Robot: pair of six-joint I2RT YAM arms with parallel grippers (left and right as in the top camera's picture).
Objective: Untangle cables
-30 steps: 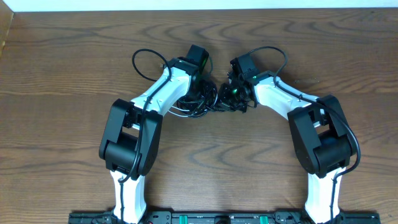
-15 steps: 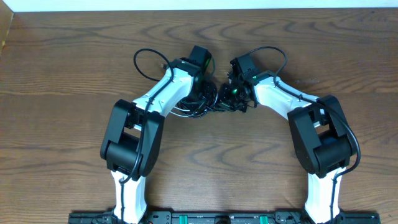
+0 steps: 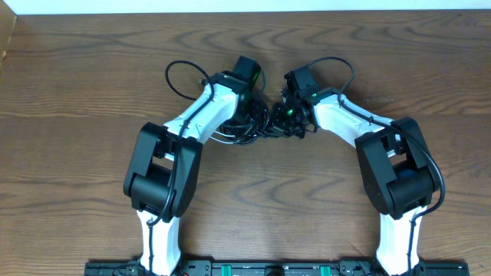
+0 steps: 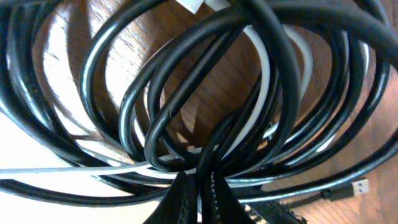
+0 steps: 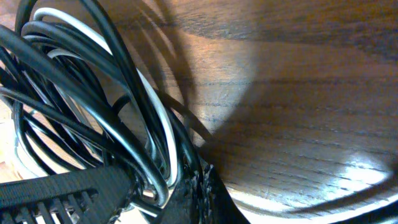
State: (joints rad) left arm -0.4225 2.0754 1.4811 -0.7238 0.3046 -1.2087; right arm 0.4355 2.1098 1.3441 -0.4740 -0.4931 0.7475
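Pinching the cables [image 3: 247, 130] from both sides: left gripper [image 4: 199, 194] is clamped on black strands, right gripper [image 5: 200, 186] looks nipped shut on the same bundle. It's at 12 o'clock on the table [image 3: 77, 77], probably so the arms can pull apart.

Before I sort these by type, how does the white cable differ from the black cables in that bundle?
Colour: the white cable is pale; the black cables are dark.
Count: the white cable shows in only a few passes; the black cables form many loops.
Thickness: the white cable looks thinner than the thickest black cables.
Shared: both curl in the same tangle at the left gripper, which is shut on black cables.
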